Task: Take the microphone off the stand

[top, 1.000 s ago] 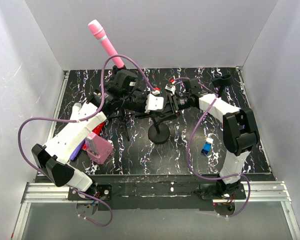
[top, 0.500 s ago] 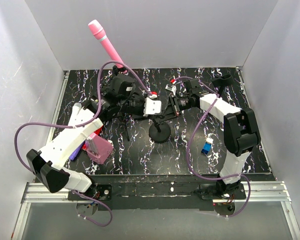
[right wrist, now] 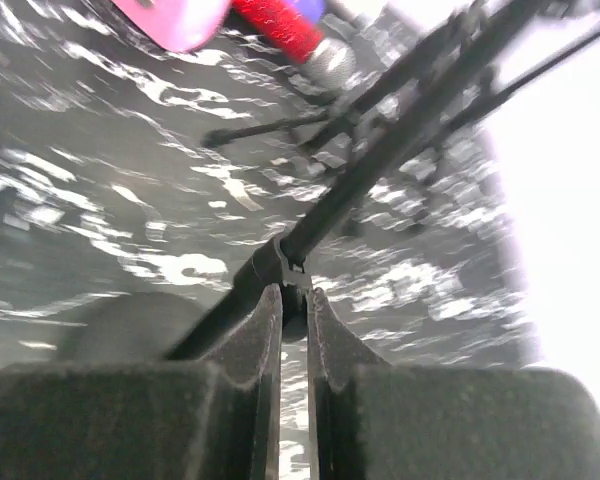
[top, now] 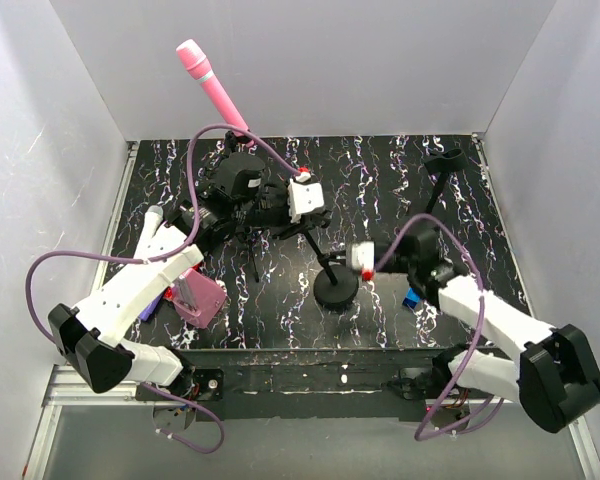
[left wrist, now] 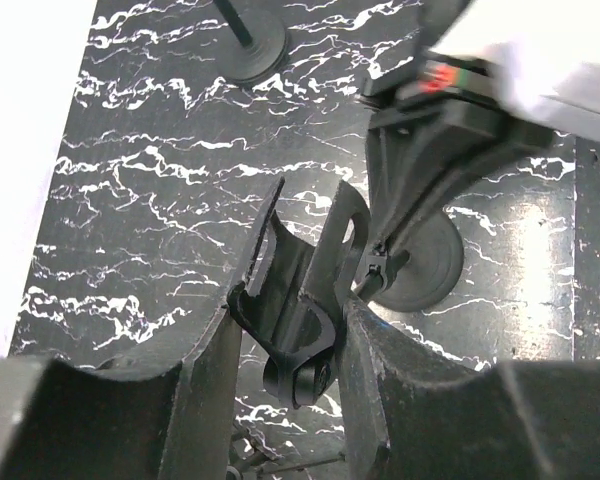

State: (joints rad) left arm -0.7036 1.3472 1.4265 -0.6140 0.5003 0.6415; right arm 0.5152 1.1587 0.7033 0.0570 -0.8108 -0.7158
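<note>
The pink microphone sticks up at the far left, leaning back; its lower end is hidden behind my left arm. A black stand with a round base stands mid-table, its pole slanting up to a black U-shaped clip. My left gripper is shut on that clip, one finger on each side; the clip looks empty. My right gripper is shut at a joint partway up the pole. The base also shows in the left wrist view.
A pink box and purple and red microphones lie near the left arm. A small blue object lies by the right arm. A second black stand is at the far right. A tripod's legs spread mid-left. White walls enclose the table.
My right arm has pulled back from the stand's top to the near side and now grips the joint partway up the pole. The round base has shifted nearer and right. My left gripper stays on the clip.
</note>
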